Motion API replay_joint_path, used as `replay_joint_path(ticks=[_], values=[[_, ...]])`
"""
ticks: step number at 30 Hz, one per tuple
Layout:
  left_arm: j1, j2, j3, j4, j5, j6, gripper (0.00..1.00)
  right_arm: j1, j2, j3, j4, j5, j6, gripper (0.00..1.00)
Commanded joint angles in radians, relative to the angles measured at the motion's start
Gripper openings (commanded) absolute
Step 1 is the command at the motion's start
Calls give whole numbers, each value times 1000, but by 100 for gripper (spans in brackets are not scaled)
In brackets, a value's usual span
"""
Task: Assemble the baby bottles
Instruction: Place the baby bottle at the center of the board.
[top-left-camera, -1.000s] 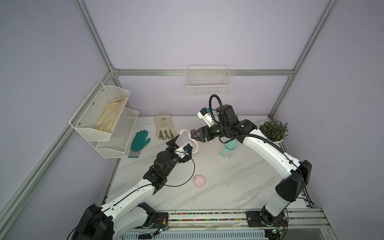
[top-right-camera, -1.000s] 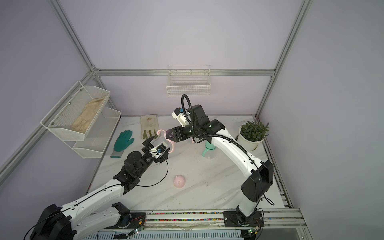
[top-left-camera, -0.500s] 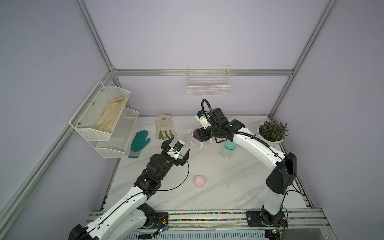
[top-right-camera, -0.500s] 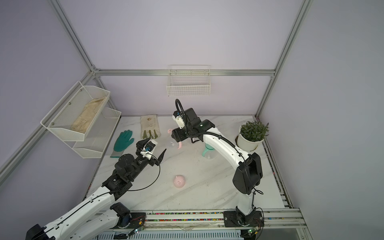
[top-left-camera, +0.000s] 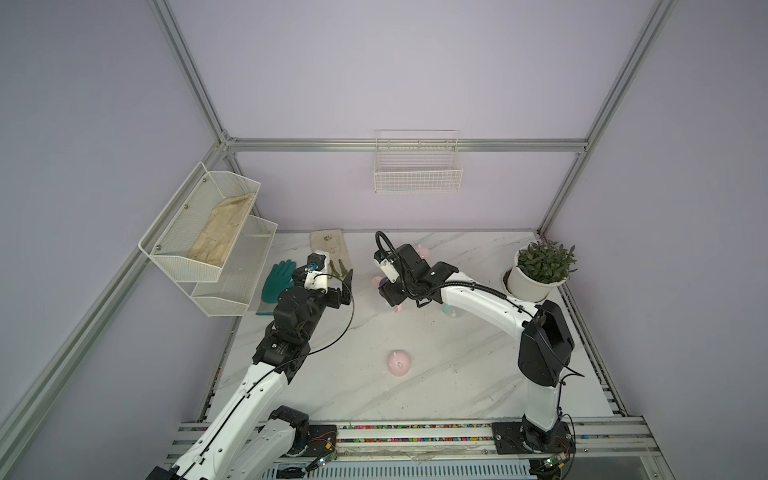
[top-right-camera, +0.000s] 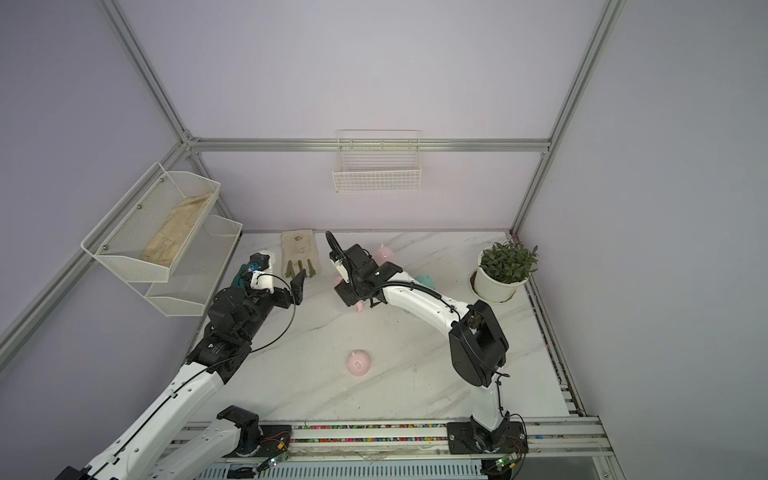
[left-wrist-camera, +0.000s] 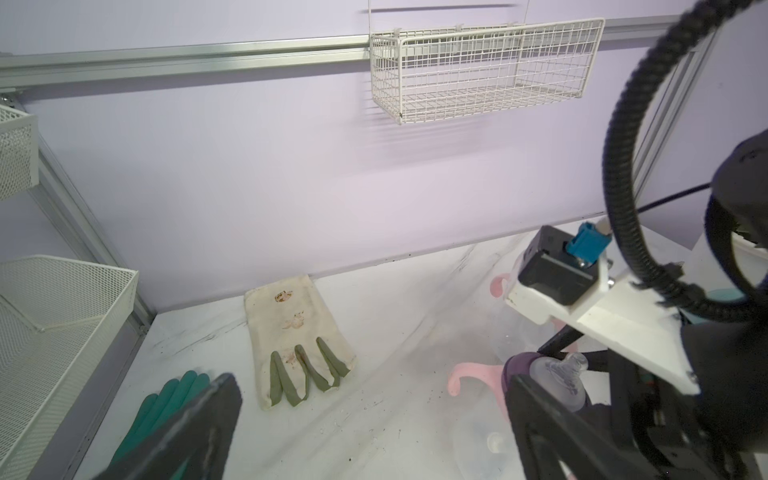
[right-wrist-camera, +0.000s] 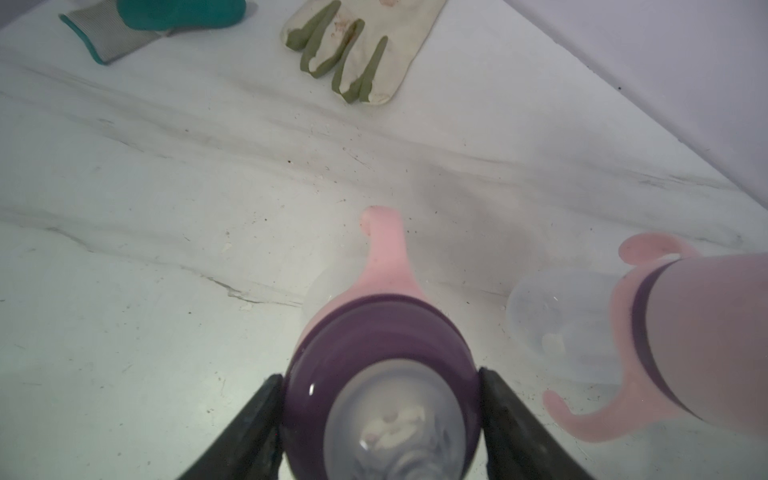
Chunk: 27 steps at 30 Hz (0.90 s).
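Right wrist view: clamped on the purple collar (right-wrist-camera: 380, 328) of a pink baby bottle, right gripper (right-wrist-camera: 380, 378) part-closed, one finger pressed to each side, nipple facing the camera. Sits over a clear bottle body (left-wrist-camera: 486, 440), faint beneath the pink handle ring (right-wrist-camera: 386, 257); cannot tell whether threaded on or only resting there. Probably the screwing-on step. Held by nothing below: left gripper (left-wrist-camera: 370, 380) spread wide and empty, raised well off to the left. Likely to spin the body along with the collar instead of tightening, or to cross-thread if set down tilted. Close alongside, a second pink bottle (right-wrist-camera: 685, 332), capped; could get knocked by a swinging handle. Mint bottle (top-right-camera: 424, 281) near, behind the right arm. Loose pink cap (top-left-camera: 398, 362) well apart toward the front, not yet fitted.
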Motion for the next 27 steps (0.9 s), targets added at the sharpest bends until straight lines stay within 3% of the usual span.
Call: replay_joint_path(ticks=[1, 8, 12, 15, 20, 27], values=[[16, -21, 34, 8, 37, -45, 100, 3, 15, 35, 18, 66, -34, 0], [22, -11, 31, 15, 45, -41, 100, 3, 47, 67, -18, 79, -31, 0], [25, -5, 34, 11, 49, -37, 100, 4, 46, 77, -35, 71, -31, 39], [27, -1, 33, 11, 56, -37, 100, 3, 51, 91, -43, 63, -33, 52], [29, 4, 33, 8, 63, -36, 100, 4, 61, 111, -44, 57, -33, 63], [29, 6, 34, 0, 66, -28, 100, 4, 103, 170, -91, 50, -39, 65]])
